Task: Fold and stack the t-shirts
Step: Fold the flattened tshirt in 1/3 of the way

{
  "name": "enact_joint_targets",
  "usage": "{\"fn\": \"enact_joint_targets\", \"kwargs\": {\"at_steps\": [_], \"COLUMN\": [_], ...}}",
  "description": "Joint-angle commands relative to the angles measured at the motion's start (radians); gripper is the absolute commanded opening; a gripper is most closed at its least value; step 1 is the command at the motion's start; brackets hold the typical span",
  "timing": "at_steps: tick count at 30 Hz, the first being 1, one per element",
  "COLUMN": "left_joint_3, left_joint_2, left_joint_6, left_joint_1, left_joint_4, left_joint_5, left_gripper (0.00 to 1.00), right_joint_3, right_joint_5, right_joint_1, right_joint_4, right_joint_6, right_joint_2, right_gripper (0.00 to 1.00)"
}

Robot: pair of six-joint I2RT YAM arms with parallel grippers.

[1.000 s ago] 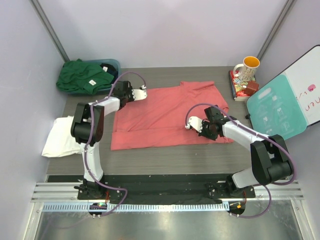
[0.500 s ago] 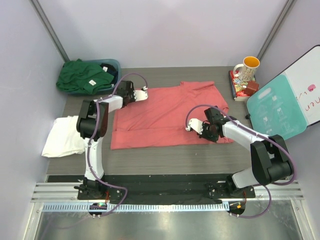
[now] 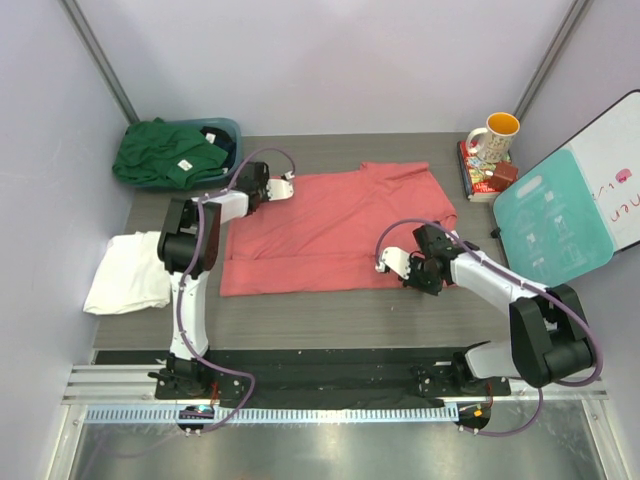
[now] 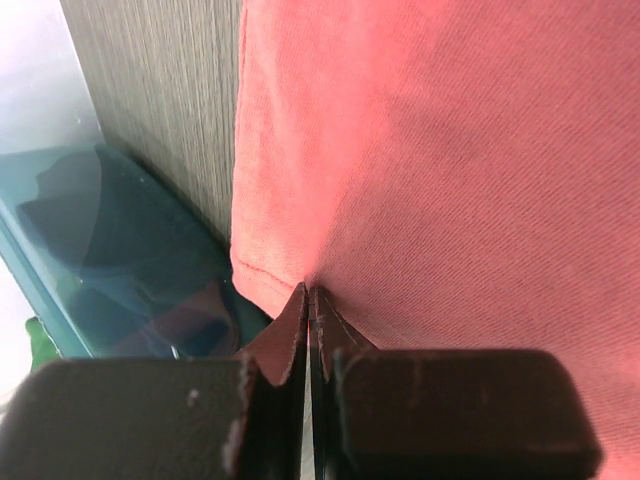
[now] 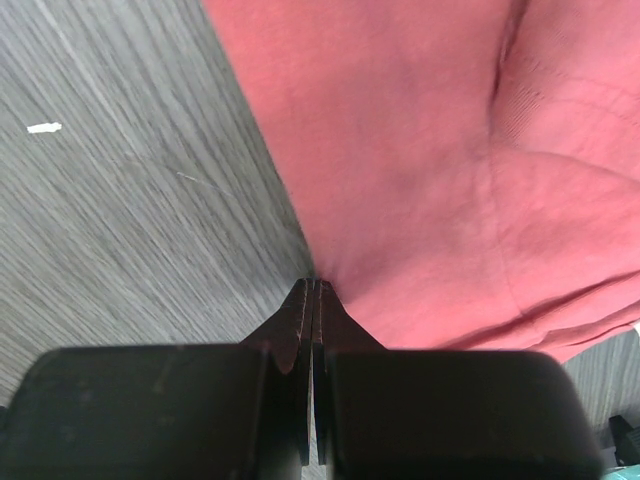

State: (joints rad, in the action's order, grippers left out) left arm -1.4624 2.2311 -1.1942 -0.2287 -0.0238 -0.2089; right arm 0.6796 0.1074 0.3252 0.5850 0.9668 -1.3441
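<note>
A coral-red t-shirt [image 3: 330, 230] lies spread flat in the middle of the table. My left gripper [image 3: 250, 192] is shut on its far left corner [image 4: 285, 270], where the cloth puckers at the tips [image 4: 310, 292]. My right gripper [image 3: 418, 278] is shut on the shirt's near right edge [image 5: 400, 250], tips [image 5: 313, 285] right at the hem. A white t-shirt [image 3: 130, 272] lies folded at the table's left edge. A dark green t-shirt [image 3: 165, 152] is heaped over a teal tub.
The teal tub [image 3: 228, 128] stands at the far left corner, close behind my left gripper [image 4: 100, 270]. A mug [image 3: 495, 135] on books [image 3: 480, 178] and a teal and white board [image 3: 570, 210] are at the right. Bare table [image 5: 130, 190] lies along the near edge.
My right gripper has drawn a little toward the near edge with the shirt's hem. The left arm's elbow has swung toward the shirt; its gripper stays at the corner.
</note>
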Motion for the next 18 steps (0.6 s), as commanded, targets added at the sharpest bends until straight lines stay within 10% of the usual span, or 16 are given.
{"fn": "enact_joint_targets", "kwargs": {"at_steps": [1,13,18], "left_joint_3": [0.04,0.043,0.005], "left_joint_2": [-0.007,-0.267,-0.287], "left_joint_6": [-0.007,0.101,0.126], "left_joint_1": [0.006,-0.009,-0.021], "left_joint_4": [-0.039,0.094,0.134], "left_joint_5": [-0.055,0.163,0.184], "left_gripper": [0.0,0.0,0.16], "right_joint_3": [-0.012,0.06,0.054], "right_joint_5": [0.009,0.023,-0.012], "right_joint_1": [0.003,0.003,0.005], "right_joint_4": [0.016,0.004,-0.072], "right_joint_6": [0.006,-0.008,-0.011], "right_joint_2": [0.048,0.097,0.036], "right_gripper": [0.01,0.01,0.01]}}
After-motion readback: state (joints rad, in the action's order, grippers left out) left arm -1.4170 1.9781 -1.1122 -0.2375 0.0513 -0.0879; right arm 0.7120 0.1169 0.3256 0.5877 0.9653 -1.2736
